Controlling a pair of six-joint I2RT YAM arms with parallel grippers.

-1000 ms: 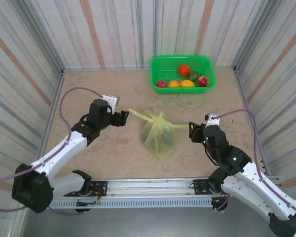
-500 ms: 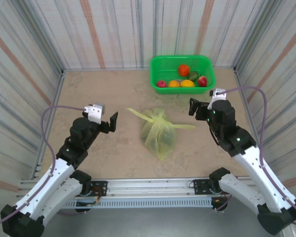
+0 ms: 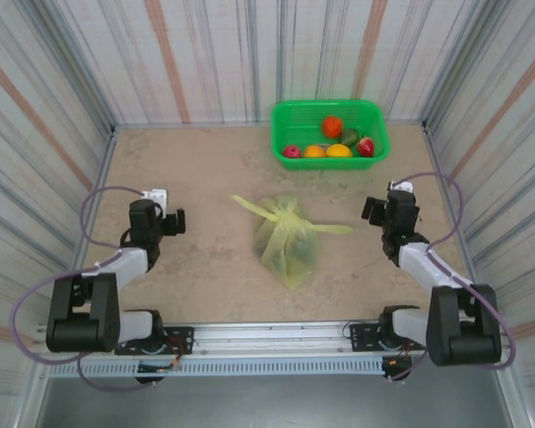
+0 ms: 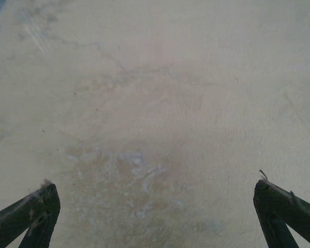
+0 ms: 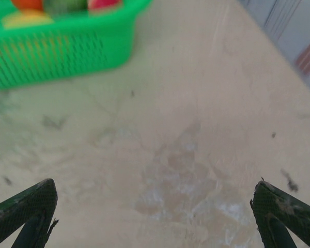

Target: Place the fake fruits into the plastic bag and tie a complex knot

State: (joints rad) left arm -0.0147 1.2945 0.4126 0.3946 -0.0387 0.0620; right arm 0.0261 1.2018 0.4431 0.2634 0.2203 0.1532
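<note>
The yellow-green plastic bag (image 3: 288, 241) lies bulging in the middle of the table, with dim shapes showing through it. Its handles are bunched into a knot (image 3: 282, 212), and two pointed ends stick out left and right. Several fake fruits (image 3: 332, 127) lie in the green basket (image 3: 330, 106) at the back. My left gripper (image 3: 173, 221) sits open, well left of the bag; in the left wrist view the left gripper (image 4: 154, 185) has only bare table between its fingers. My right gripper (image 3: 373, 210) is open, right of the bag; the right gripper (image 5: 154, 184) holds nothing.
Striped walls close in the table on three sides. In the right wrist view the green basket (image 5: 57, 54) stands ahead to the left, fruit tops (image 5: 28, 4) showing over its rim. Both arms are folded back low near the table's sides.
Both grippers drew back and outward, away from the bag. The handle ends stayed as they were. The bag stayed put.
</note>
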